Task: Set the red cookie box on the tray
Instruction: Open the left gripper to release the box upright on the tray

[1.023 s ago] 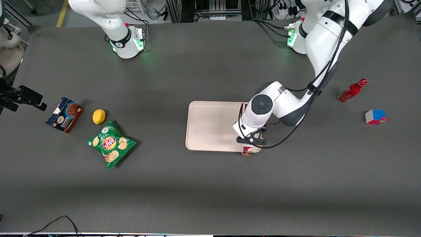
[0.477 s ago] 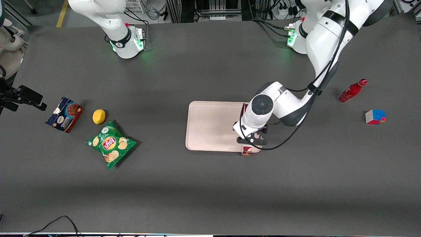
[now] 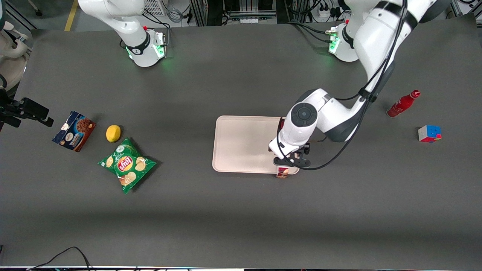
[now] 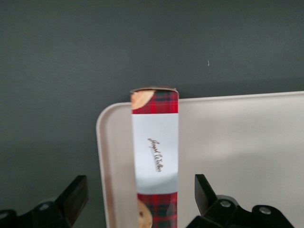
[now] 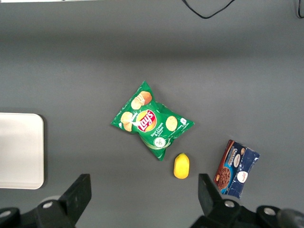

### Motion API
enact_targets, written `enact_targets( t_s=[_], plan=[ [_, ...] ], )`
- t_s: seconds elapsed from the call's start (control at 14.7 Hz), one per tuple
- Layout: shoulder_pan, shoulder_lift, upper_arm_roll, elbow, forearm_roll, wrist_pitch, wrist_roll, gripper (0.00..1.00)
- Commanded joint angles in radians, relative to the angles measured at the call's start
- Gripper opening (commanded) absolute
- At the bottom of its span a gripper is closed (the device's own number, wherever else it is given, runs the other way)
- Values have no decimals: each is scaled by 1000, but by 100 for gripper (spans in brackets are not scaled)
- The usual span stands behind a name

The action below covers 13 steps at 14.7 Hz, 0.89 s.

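Note:
The red cookie box point(image 4: 155, 142), dark red plaid with a white label panel, lies flat on the pale pink tray point(image 3: 241, 143) along the short side toward the working arm. Its near end point(image 3: 282, 172) pokes slightly over the tray's rim nearest the front camera. In the wrist view the tray point(image 4: 237, 142) shows under and beside the box. My left gripper point(image 3: 288, 160) hangs over the box, open; its gripper fingers point(image 4: 140, 190) stand wide apart on either side of the carton without touching it. The arm hides most of the box in the front view.
A red bottle point(image 3: 403, 103) and a colour cube point(image 3: 429, 133) lie toward the working arm's end. A green chips bag point(image 3: 127, 165), a lemon point(image 3: 113, 133) and a blue-and-brown cookie box point(image 3: 73, 131) lie toward the parked arm's end.
The left wrist has shifted slightly toward the working arm's end. The red cookie box has stayed where it lies on the tray.

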Motion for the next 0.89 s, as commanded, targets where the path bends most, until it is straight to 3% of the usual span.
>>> enact_targets(
  t_s=[0.0,0.2,0.48,0.82],
  plan=[
    [11,-138,-3,-24,3,-94,-7,100],
    [24,-215,3,-27,-17,-163,44,100],
    [34,-365,126,-30,-215,-242,271,100],
    [21,-586,273,-76,-321,-390,439,100]
  ],
)
